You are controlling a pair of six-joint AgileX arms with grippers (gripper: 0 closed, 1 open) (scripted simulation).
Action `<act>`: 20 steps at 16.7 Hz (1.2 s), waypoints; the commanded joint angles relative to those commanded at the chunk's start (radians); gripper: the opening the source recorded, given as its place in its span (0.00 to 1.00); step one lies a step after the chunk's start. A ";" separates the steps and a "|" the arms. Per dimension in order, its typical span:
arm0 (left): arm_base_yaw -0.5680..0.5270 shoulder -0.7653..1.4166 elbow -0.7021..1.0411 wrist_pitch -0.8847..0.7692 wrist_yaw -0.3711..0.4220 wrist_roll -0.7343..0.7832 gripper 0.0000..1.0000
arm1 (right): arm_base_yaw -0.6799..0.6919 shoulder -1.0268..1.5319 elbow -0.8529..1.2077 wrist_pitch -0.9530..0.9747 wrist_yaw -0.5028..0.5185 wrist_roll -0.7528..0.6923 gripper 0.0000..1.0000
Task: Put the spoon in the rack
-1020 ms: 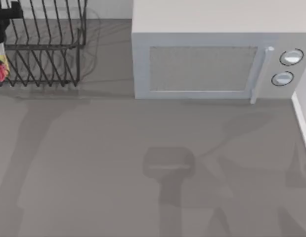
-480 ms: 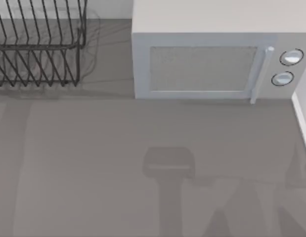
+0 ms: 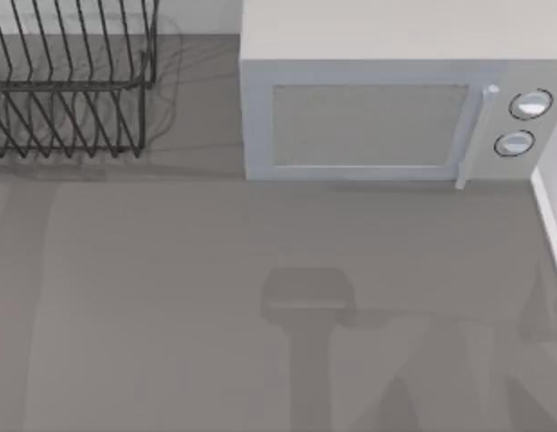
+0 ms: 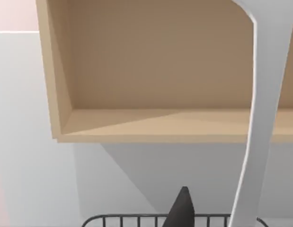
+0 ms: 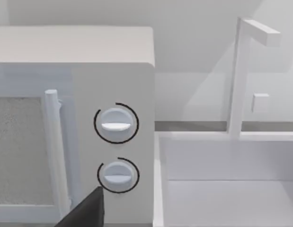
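Rack (image 3: 71,85) sits at the upper left of the top view, on the desk (image 3: 170,297) beside the microwave (image 3: 386,108). In the left wrist view a white spoon (image 4: 262,118) handle runs from the upper right down to the bottom edge, above the rack's rim (image 4: 137,220), with a wooden shelf (image 4: 151,123) behind. The left pincer's dark fingertip (image 4: 182,210) shows low centre; it appears to hold the spoon, lifted high, probably so it clears the rods before lowering. The right pincer's fingertip (image 5: 87,213) sits at lower left, facing the microwave dials; whether it is wide or narrow I cannot tell. A second ago the left pincer and flower knob showed at the rack's left edge; now gone from the top view.
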 joint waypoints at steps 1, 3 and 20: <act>-0.003 0.033 -0.001 0.033 -0.003 0.000 0.00 | 0.000 0.000 0.000 0.000 0.000 0.000 1.00; -0.012 0.126 -0.009 0.129 -0.012 0.000 0.00 | 0.000 0.000 0.000 0.000 0.000 0.000 1.00; -0.107 0.827 -0.194 1.023 -0.097 0.002 0.00 | 0.000 0.000 0.000 0.000 0.000 0.000 1.00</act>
